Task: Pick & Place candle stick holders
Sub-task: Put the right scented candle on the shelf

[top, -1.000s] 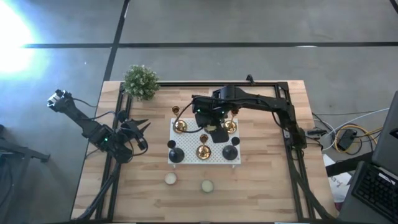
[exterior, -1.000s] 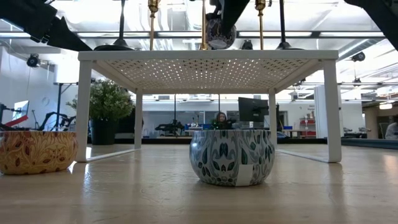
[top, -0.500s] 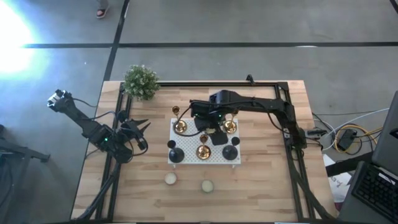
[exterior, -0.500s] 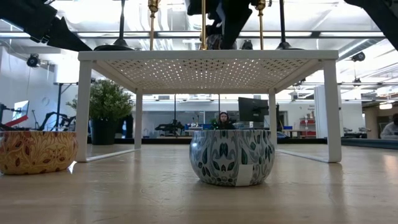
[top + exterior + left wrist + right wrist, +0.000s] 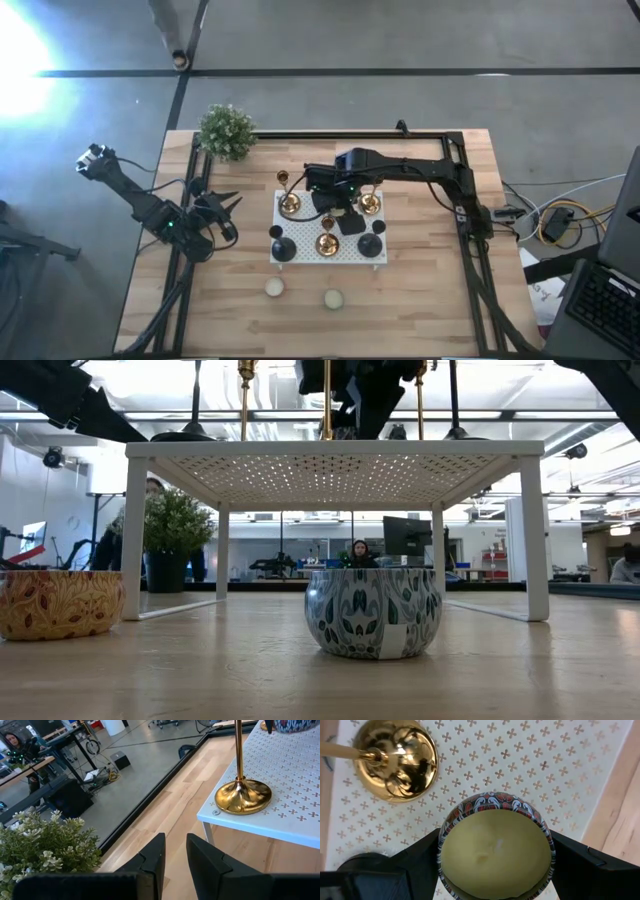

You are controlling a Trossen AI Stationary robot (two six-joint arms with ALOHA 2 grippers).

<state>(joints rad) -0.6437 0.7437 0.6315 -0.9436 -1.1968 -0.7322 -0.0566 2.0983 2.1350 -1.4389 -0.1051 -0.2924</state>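
Here, right tool [image 5: 495, 865] clamped on patterned candle tin [image 5: 496, 851] over white perforated shelf [image 5: 560, 765], left tool [image 5: 172, 855] apart, idle.

— Where do the holders stand?
— Three brass holders [image 5: 290, 203] upright on the white perforated stand [image 5: 300, 250], round bases shining.
— And the black ones?
— Tall black holders [image 5: 283, 249] at its front corners.
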